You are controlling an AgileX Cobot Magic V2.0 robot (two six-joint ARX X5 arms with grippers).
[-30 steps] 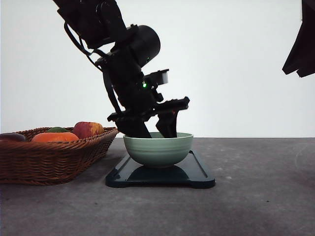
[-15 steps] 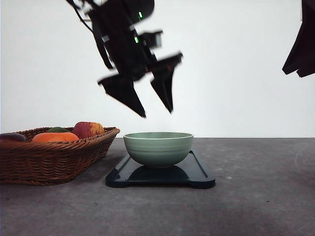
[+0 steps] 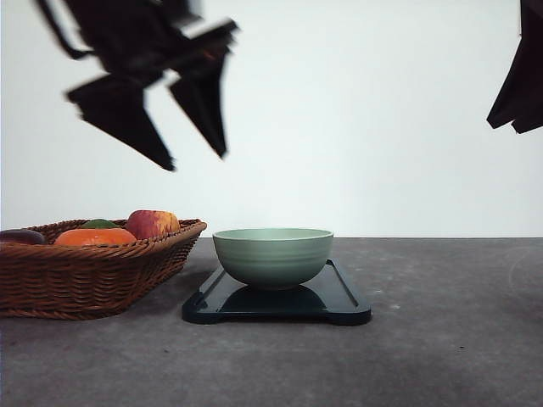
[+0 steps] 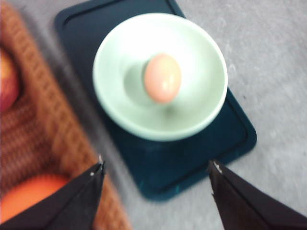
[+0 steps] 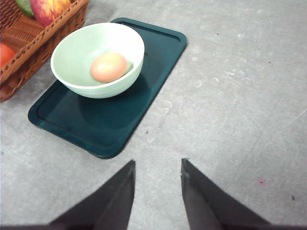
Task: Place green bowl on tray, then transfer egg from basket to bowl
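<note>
The green bowl [image 3: 272, 255] stands upright on the dark tray [image 3: 344, 298], right of the wicker basket [image 3: 93, 280]. A tan egg [image 5: 109, 66] lies inside the bowl [image 5: 97, 59]; it shows too as the egg [image 4: 162, 77] in the left wrist view, with the bowl [image 4: 201, 96] and tray [image 4: 192, 163] below. My left gripper [image 3: 198, 161] hangs open and empty high above, up and left of the bowl, over the basket's near end. My right gripper [image 5: 157, 166] is open with nothing between its fingers, over bare table beside the tray [image 5: 158, 52].
The basket holds a red apple [image 3: 152, 223], an orange fruit [image 3: 95, 236], something green [image 3: 98, 224] and a dark item [image 3: 19, 236]. Grey tabletop [image 3: 441, 322] stretches right of the tray. The right arm's dark body [image 3: 519, 76] hangs at the upper right.
My left gripper has lifted out of the bowl and moved up and to the left, fingers open. Bowl and tray have stayed put; the right arm has not moved.
</note>
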